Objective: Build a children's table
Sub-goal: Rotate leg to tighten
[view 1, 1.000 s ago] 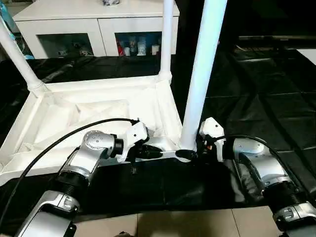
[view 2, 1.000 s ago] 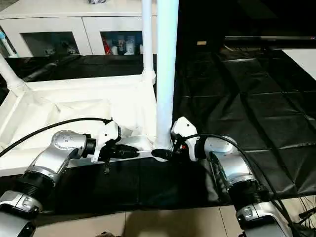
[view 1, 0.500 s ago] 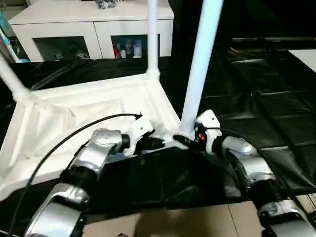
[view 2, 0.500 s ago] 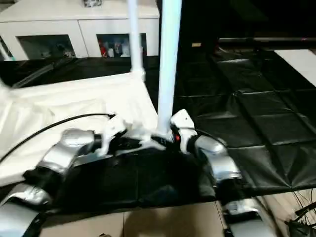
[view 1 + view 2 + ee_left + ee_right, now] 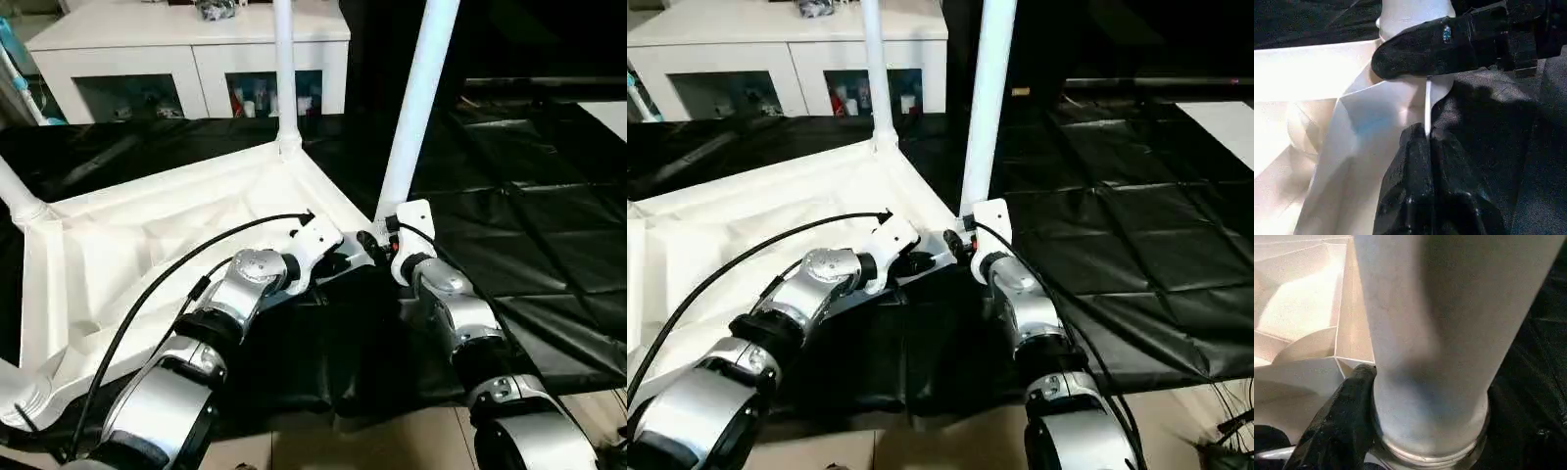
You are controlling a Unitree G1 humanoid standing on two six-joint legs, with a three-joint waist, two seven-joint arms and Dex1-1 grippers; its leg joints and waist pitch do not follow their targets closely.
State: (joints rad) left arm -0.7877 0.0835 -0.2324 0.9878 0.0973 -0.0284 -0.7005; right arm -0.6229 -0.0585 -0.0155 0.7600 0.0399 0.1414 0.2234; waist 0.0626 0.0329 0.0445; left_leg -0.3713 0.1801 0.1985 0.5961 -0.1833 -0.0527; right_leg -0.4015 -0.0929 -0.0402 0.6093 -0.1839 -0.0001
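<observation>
The children's table lies upside down on the black cloth, its ribbed white top [image 5: 147, 245] turned at an angle. Four legs stand in corner sockets: a far one [image 5: 284, 69], one at the left [image 5: 15, 191], one at the near left, and the near right one [image 5: 416, 108]. My left gripper [image 5: 355, 257] is shut on the thin rim of the top beside that near right corner, shown pinched in the left wrist view [image 5: 1426, 134]. My right gripper [image 5: 377, 235] is clamped round the base of the near right leg [image 5: 1440, 333], one black finger [image 5: 1347, 421] pressed against it.
A white cabinet [image 5: 196, 59] with glass doors stands behind the table. The black cloth [image 5: 529, 215] spreads out to the right in creased panels. Its front edge meets tiled floor [image 5: 372, 441] near my arms. A white surface [image 5: 607, 108] shows at the far right.
The table top has swung round on the cloth, its held corner moving away from me. Both grippers kept their hold and my arms stretched forward with it.
</observation>
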